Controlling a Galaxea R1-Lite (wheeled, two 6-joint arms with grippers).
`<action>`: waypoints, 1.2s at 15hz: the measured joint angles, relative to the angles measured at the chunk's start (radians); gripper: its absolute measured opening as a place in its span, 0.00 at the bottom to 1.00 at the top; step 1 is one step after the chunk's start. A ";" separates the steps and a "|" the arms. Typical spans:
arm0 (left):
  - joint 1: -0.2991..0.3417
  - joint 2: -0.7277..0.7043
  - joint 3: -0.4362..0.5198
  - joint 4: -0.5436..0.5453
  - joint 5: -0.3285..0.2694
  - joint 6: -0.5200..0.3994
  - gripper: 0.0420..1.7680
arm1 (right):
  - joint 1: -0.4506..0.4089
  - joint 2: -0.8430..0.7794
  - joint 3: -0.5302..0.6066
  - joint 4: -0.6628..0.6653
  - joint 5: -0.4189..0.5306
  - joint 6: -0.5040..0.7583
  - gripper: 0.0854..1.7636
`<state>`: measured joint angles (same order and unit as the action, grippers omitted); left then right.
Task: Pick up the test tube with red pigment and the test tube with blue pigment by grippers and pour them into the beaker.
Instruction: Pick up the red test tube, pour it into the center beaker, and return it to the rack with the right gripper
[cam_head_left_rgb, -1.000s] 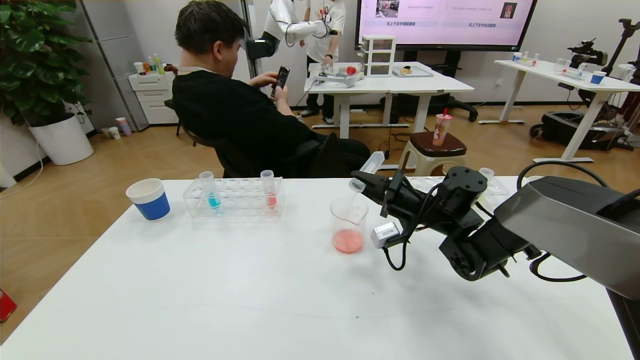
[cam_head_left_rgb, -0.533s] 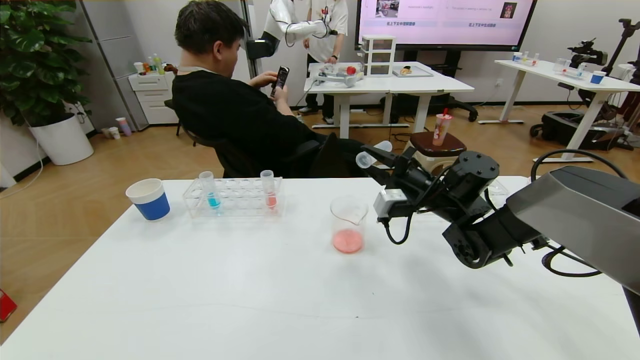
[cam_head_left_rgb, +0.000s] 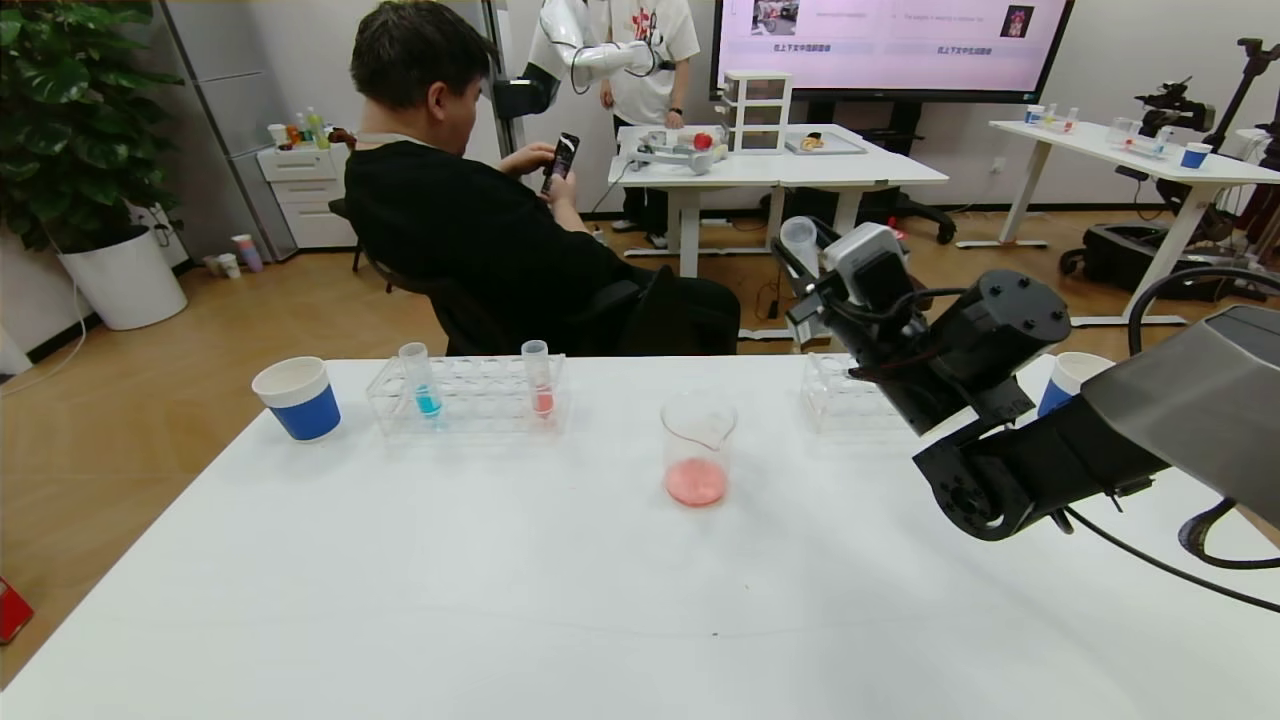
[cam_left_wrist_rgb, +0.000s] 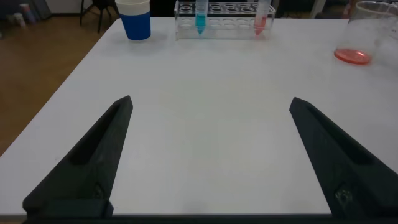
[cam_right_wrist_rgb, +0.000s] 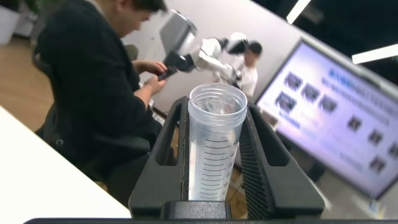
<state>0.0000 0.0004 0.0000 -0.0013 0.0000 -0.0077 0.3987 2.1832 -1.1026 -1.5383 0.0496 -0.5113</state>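
Observation:
My right gripper (cam_head_left_rgb: 797, 252) is raised high to the right of and behind the beaker (cam_head_left_rgb: 698, 445). It is shut on the clear test tube (cam_head_left_rgb: 800, 236), mouth up, with no liquid showing in it; the right wrist view shows the tube (cam_right_wrist_rgb: 214, 149) clamped between both fingers (cam_right_wrist_rgb: 163, 149). The beaker holds a little red liquid and also shows in the left wrist view (cam_left_wrist_rgb: 367, 31). The test tube with blue pigment (cam_head_left_rgb: 421, 380) stands upright in the left rack (cam_head_left_rgb: 470, 400). My left gripper (cam_left_wrist_rgb: 210, 101) is open and empty, low over the near table, out of the head view.
A tube with pinker red liquid (cam_head_left_rgb: 538, 380) stands in the same rack. A blue-and-white paper cup (cam_head_left_rgb: 298, 398) sits left of that rack. A second clear rack (cam_head_left_rgb: 845, 400) and another cup (cam_head_left_rgb: 1065, 380) are at the back right. A seated person is behind the table.
My right gripper has lifted away from the beaker's rim, up and to the right, and turned the tube from tilted mouth-down to mouth-up. The red liquid stays in the beaker.

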 joint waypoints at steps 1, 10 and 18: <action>0.000 0.000 0.000 0.000 0.000 0.000 1.00 | 0.005 -0.017 0.050 -0.006 -0.070 0.067 0.24; 0.000 0.000 0.000 0.000 0.000 0.000 1.00 | -0.114 -0.219 0.375 0.149 -0.141 0.456 0.24; 0.000 0.000 0.000 0.000 0.000 0.000 1.00 | -0.428 -0.262 0.167 0.490 -0.057 0.465 0.24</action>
<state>0.0000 0.0004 0.0000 -0.0013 0.0000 -0.0072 -0.0294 1.9209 -0.9355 -1.0487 -0.0070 -0.0460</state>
